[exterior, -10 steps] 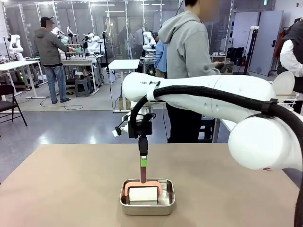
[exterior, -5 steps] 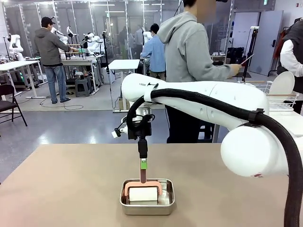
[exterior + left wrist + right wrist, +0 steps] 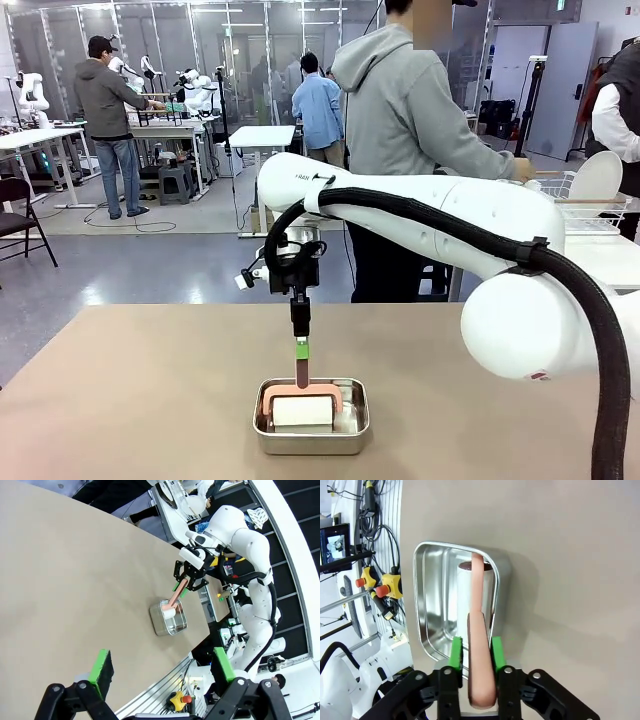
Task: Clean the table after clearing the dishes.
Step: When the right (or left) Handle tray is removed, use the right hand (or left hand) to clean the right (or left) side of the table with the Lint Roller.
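Note:
The tan-brown table (image 3: 150,400) carries a small steel pan (image 3: 262,432) near its front edge. In the pan lies a cleaning roller with a white roll (image 3: 303,411) and a pinkish handle (image 3: 302,372) standing up out of it. My right gripper (image 3: 302,350) hangs straight above the pan, shut on that handle. The right wrist view shows the handle (image 3: 481,675) squeezed between the green pads (image 3: 456,655), over the pan (image 3: 432,595). My left gripper (image 3: 161,660) is open and empty, high above the table (image 3: 60,580), far from the pan (image 3: 167,622). A round white plate (image 3: 600,175) stands in a wire rack.
A person in a grey hoodie (image 3: 400,110) stands at the far side, reaching an arm towards the wire rack (image 3: 585,205) on the white table at the right. My right arm (image 3: 450,215) spans the picture above the table. Wide bare tabletop lies left of the pan.
My right gripper's fingers have shut on the roller handle without shifting place. The person has stretched an arm farther right towards the rack. My left gripper stays open.

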